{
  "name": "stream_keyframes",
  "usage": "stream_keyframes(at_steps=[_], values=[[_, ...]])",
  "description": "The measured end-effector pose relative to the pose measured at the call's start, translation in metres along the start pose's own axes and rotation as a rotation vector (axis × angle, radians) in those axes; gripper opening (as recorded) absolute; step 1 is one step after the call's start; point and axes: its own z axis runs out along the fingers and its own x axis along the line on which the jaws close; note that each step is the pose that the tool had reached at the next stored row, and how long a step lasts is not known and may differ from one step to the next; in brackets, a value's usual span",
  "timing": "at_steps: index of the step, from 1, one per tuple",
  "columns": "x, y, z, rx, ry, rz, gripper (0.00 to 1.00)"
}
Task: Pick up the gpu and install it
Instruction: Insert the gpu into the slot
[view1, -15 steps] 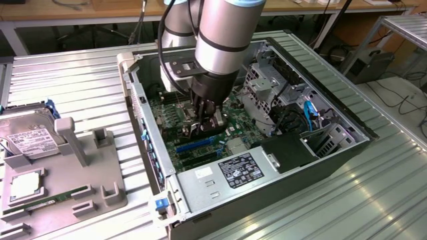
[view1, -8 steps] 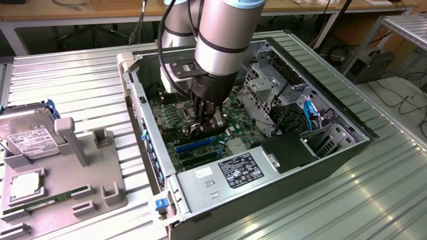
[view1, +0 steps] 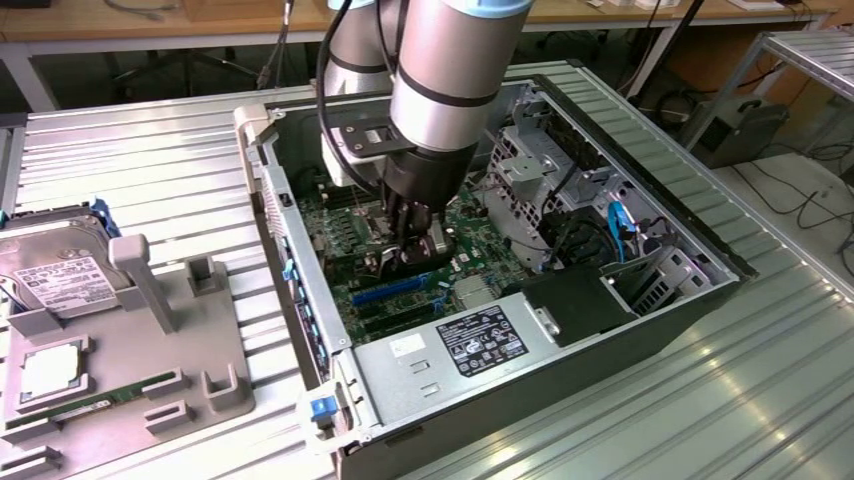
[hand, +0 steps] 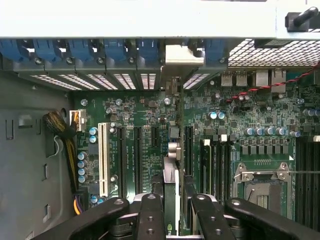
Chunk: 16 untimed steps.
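Jaws were clamped on the gpu, held edge-on just above the motherboard inside the open computer case. You had it picked up and lined with its slot; seating it remained, by my judgement.

Gripper clamping upright gpu, edge-on above motherboard slots, bracket near case wall
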Motion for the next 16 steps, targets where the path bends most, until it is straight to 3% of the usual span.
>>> stream_keyframes(at_steps=[7,9,16], values=[[0.0013,-0.0018,0.0002,0.0002,0.0000,0.000,0.26],[0.0017,-0.0002,0.0015,0.0067,-0.0002,0.003,0.26],[0.0018,0.0057,0.0035,0.0178,-0.0006,0.013,0.26]])
